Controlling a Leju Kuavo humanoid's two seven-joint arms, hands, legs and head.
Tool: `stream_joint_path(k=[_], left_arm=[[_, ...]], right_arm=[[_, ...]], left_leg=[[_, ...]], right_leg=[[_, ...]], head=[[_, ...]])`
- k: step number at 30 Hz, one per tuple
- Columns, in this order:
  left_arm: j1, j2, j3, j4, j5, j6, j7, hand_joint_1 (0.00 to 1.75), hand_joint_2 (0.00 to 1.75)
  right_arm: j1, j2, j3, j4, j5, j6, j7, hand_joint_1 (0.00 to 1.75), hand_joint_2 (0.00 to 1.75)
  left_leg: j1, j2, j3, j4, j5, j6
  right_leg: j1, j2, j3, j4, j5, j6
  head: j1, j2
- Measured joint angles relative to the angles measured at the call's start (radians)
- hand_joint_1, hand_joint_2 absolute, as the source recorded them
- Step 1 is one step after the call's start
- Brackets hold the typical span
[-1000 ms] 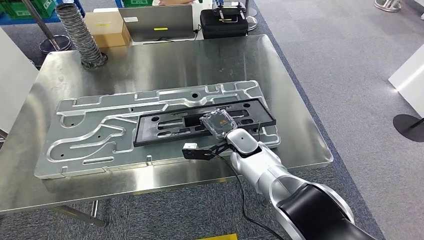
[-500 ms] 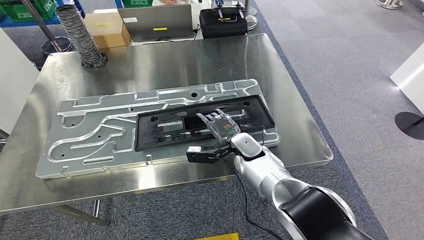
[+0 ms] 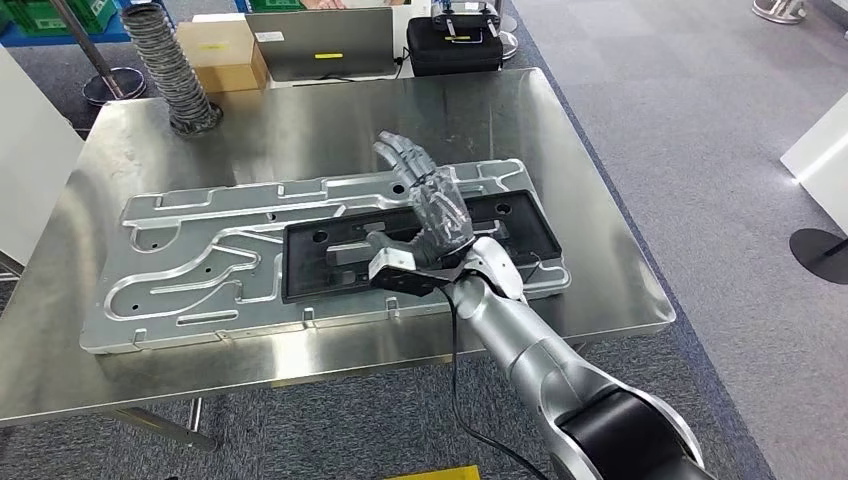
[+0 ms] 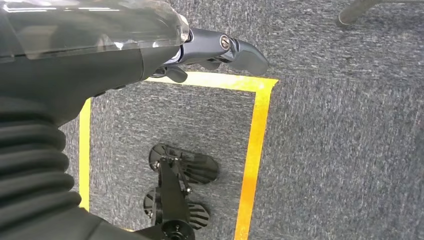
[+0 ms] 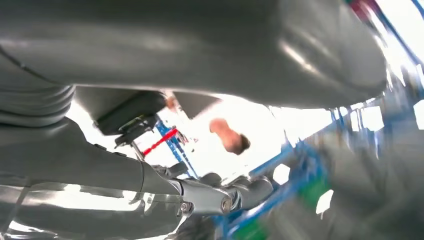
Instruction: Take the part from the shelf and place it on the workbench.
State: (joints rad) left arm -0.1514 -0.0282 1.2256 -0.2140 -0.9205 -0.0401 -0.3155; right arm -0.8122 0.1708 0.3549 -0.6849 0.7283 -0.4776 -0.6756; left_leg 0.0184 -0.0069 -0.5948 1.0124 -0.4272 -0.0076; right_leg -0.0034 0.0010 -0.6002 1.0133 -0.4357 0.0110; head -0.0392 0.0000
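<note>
The black part (image 3: pixel 330 258) is lying on the silver grooved plate (image 3: pixel 180 260), toward the desk's (image 3: pixel 300 130) right edge. A ribbed hose (image 3: pixel 175 70) is standing at the far left corner. The right hand (image 3: pixel 432 205) is hovering above the part, fingers spread, grasping nothing. The left hand (image 4: pixel 220 50) is hanging over the floor (image 4: pixel 340 150), its state unclear.

Heads up, your right hand (image 3: pixel 425 200) and forearm cover the middle of the black part (image 3: pixel 320 262) in the head view, so you can't tell what sits under the palm there. The right wrist view is smeared with motion blur and glare, so nothing past the hand (image 5: pixel 220 200) reads clearly. Your left hand (image 4: pixel 220 50) is mostly hidden behind its own cover, only a few dark fingertips showing.
</note>
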Motion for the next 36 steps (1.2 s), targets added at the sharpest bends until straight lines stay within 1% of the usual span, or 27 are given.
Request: stream_joint_path(k=[1,2,3,5,6,7,8,10,11,12,14,16,17,18,20,21,22,23,25,26,27,30,31,32,33,35,36], left_arm=[[0.000,-0.001,0.000,0.000,0.006,0.000,0.001,0.00,0.00],[0.000,-0.002,0.000,0.000,0.014,0.000,0.003,0.00,0.00],[0.002,-0.003,0.001,0.000,0.023,0.000,0.004,0.00,0.00],[0.013,-0.004,0.004,0.000,0.042,0.000,0.005,0.00,0.00],[0.021,-0.004,0.007,0.000,0.051,-0.001,0.003,0.00,0.00],[0.028,-0.005,0.011,0.000,0.059,-0.002,0.000,0.00,0.00],[0.034,-0.006,0.016,0.000,0.066,-0.004,-0.006,0.00,0.00],[0.041,-0.009,0.025,0.000,0.080,-0.009,-0.020,0.00,0.00],[0.043,-0.011,0.029,0.000,0.086,-0.012,-0.026,0.00,0.00],[0.044,-0.013,0.034,0.000,0.093,-0.014,-0.033,0.00,0.00],[0.048,-0.017,0.044,0.000,0.104,-0.020,-0.043,0.00,0.00],[0.054,-0.019,0.052,0.000,0.111,-0.023,-0.048,0.00,0.00],[0.056,-0.021,0.054,0.000,0.113,-0.023,-0.049,0.00,0.00],[0.057,-0.022,0.056,0.000,0.114,-0.024,-0.049,0.00,0.00],[0.057,-0.024,0.062,0.000,0.116,-0.025,-0.049,0.00,0.00],[0.056,-0.025,0.065,0.000,0.117,-0.026,-0.048,0.00,0.00],[0.057,-0.027,0.068,0.000,0.118,-0.026,-0.047,0.00,0.00],[0.059,-0.028,0.070,0.000,0.118,-0.026,-0.045,0.00,0.00],[0.059,-0.029,0.072,0.000,0.118,-0.026,-0.044,0.00,0.00],[0.058,-0.029,0.073,0.000,0.118,-0.026,-0.044,0.00,0.00],[0.056,-0.030,0.073,0.000,0.118,-0.026,-0.043,0.00,0.00],[0.053,-0.031,0.073,0.001,0.116,-0.026,-0.043,0.00,0.00],[0.051,-0.033,0.073,0.001,0.113,-0.026,-0.041,0.00,0.00],[0.050,-0.034,0.073,0.001,0.109,-0.026,-0.040,0.00,0.00],[0.049,-0.035,0.073,0.001,0.105,-0.026,-0.039,0.00,0.00],[0.048,-0.037,0.073,0.001,0.097,-0.026,-0.037,0.00,0.00],[0.049,-0.039,0.073,0.001,0.094,-0.026,-0.037,0.00,0.00]], right_arm=[[0.025,-0.019,-0.006,-0.091,-0.100,0.016,-0.007,0.00,0.00],[0.050,-0.042,-0.014,-0.184,-0.204,0.036,-0.008,0.00,0.00],[0.078,-0.071,-0.027,-0.285,-0.309,0.060,-0.008,0.00,0.00],[0.137,-0.131,-0.071,-0.489,-0.494,0.119,-0.009,0.00,0.00],[0.167,-0.159,-0.101,-0.580,-0.558,0.150,-0.009,0.00,0.00],[0.196,-0.184,-0.133,-0.663,-0.602,0.176,-0.009,0.00,0.00],[0.222,-0.208,-0.171,-0.742,-0.626,0.193,-0.009,0.00,0.00],[0.268,-0.243,-0.255,-0.880,-0.638,0.199,-0.009,0.00,0.00],[0.289,-0.259,-0.303,-0.937,-0.628,0.190,-0.009,0.00,0.00],[0.313,-0.272,-0.354,-0.982,-0.609,0.175,-0.009,0.00,0.00],[0.379,-0.298,-0.469,-1.043,-0.566,0.143,-0.009,0.00,0.00],[0.452,-0.317,-0.581,-1.075,-0.546,0.125,-0.009,0.00,0.00],[0.482,-0.324,-0.625,-1.087,-0.546,0.121,-0.009,0.00,0.00],[0.510,-0.329,-0.661,-1.097,-0.544,0.117,-0.009,0.00,0.00],[0.581,-0.335,-0.721,-1.100,-0.511,0.096,-0.009,0.00,0.00],[0.626,-0.334,-0.751,-1.092,-0.488,0.082,-0.008,0.00,0.00],[0.671,-0.332,-0.781,-1.082,-0.467,0.069,-0.008,0.00,0.00],[0.708,-0.329,-0.806,-1.073,-0.453,0.061,-0.008,0.00,0.00],[0.754,-0.326,-0.842,-1.063,-0.445,0.053,-0.008,0.00,0.00],[0.769,-0.325,-0.855,-1.059,-0.443,0.051,-0.008,0.00,0.00],[0.781,-0.325,-0.866,-1.056,-0.442,0.049,-0.008,0.00,0.00],[0.809,-0.323,-0.892,-1.047,-0.440,0.049,-0.008,0.00,0.00],[0.819,-0.322,-0.900,-1.040,-0.435,0.051,-0.008,0.00,0.00],[0.831,-0.318,-0.911,-1.026,-0.424,0.052,-0.008,0.00,0.00],[0.842,-0.312,-0.923,-1.000,-0.404,0.048,-0.008,0.00,0.00],[0.865,-0.294,-0.944,-0.917,-0.354,0.022,-0.008,0.00,0.00],[0.874,-0.285,-0.951,-0.865,-0.328,0.000,-0.008,0.00,0.00]], left_leg=[[0.000,-0.001,0.000,-0.002,0.001,0.008],[0.001,-0.001,0.000,-0.004,0.003,0.015],[0.001,-0.002,0.000,-0.005,0.004,0.021],[-0.002,-0.004,-0.001,-0.004,0.002,0.028],[-0.005,-0.005,-0.001,-0.004,0.001,0.030],[-0.008,-0.005,0.000,-0.004,0.000,0.031],[-0.011,-0.005,0.001,-0.004,-0.001,0.032],[-0.018,-0.005,0.004,-0.003,-0.003,0.033],[-0.021,-0.006,0.005,-0.003,-0.005,0.032],[-0.023,-0.006,0.006,-0.003,-0.007,0.030],[-0.022,-0.008,0.009,-0.003,-0.010,0.024],[-0.023,-0.006,0.007,0.012,-0.026,0.015],[-0.024,-0.004,-0.001,0.041,-0.048,0.011],[-0.023,-0.002,-0.018,0.088,-0.081,0.006],[-0.018,0.000,-0.066,0.215,-0.154,0.000],[-0.016,0.000,-0.082,0.260,-0.174,-0.003],[-0.014,0.001,-0.084,0.273,-0.176,-0.005],[-0.014,0.001,-0.065,0.245,-0.158,-0.006],[-0.013,0.001,0.011,0.107,-0.101,-0.003],[-0.014,0.001,0.045,0.045,-0.079,0.002],[-0.016,0.000,0.065,0.005,-0.066,0.007],[-0.019,0.001,0.068,-0.014,-0.049,0.024],[-0.018,0.002,0.066,-0.018,-0.041,0.031],[-0.017,0.003,0.062,-0.023,-0.031,0.038],[-0.015,0.004,0.055,-0.028,-0.021,0.044],[-0.016,0.004,0.032,-0.028,-0.002,0.050],[-0.017,0.004,0.019,-0.026,0.006,0.049]], right_leg=[[-0.002,-0.001,-0.005,0.014,-0.012,0.006],[-0.003,-0.001,-0.018,0.046,-0.034,0.012],[-0.004,0.000,-0.042,0.100,-0.066,0.017],[-0.004,0.000,-0.109,0.239,-0.130,0.021],[-0.003,0.000,-0.133,0.285,-0.142,0.021],[-0.002,0.000,-0.139,0.294,-0.135,0.018],[-0.001,0.000,-0.124,0.259,-0.108,0.013],[0.005,-0.001,-0.055,0.113,-0.039,-0.002],[0.009,-0.003,-0.025,0.050,-0.016,-0.008],[0.013,-0.005,-0.006,0.011,-0.005,-0.013],[0.017,-0.009,0.004,-0.006,-0.003,-0.017],[0.010,-0.013,0.012,-0.015,0.000,-0.024],[0.006,-0.014,0.015,-0.019,0.003,-0.028],[0.002,-0.015,0.018,-0.022,0.006,-0.032],[0.002,-0.016,0.017,-0.022,0.008,-0.034],[0.002,-0.018,0.016,-0.021,0.008,-0.034],[0.001,-0.020,0.013,-0.019,0.008,-0.033],[0.001,-0.021,0.010,-0.017,0.008,-0.032],[-0.001,-0.018,0.003,-0.011,0.011,-0.028],[0.000,-0.016,0.002,-0.009,0.012,-0.024],[0.000,-0.014,0.001,-0.008,0.015,-0.019],[-0.001,-0.011,0.000,-0.010,0.025,0.002],[-0.002,-0.009,-0.003,-0.006,0.020,0.009],[-0.003,-0.007,-0.010,0.010,-0.001,0.015],[-0.005,-0.005,-0.023,0.046,-0.037,0.021],[-0.010,-0.003,-0.064,0.169,-0.132,0.032],[-0.012,-0.003,-0.079,0.228,-0.163,0.035]], head=[[0.000,0.000],[0.000,0.000],[0.000,0.000],[0.000,0.000],[0.000,0.000],[0.000,0.000],[0.000,0.000],[0.000,0.000],[0.000,0.000],[0.000,0.000],[0.000,0.000],[0.000,0.000],[0.000,0.000],[0.000,0.000],[0.000,0.000],[0.000,0.000],[0.000,0.000],[0.000,0.000],[0.000,0.000],[0.000,0.000],[0.000,0.000],[0.000,0.000],[0.000,0.000],[0.000,0.000],[0.000,0.000],[0.000,0.000],[0.000,0.000]])
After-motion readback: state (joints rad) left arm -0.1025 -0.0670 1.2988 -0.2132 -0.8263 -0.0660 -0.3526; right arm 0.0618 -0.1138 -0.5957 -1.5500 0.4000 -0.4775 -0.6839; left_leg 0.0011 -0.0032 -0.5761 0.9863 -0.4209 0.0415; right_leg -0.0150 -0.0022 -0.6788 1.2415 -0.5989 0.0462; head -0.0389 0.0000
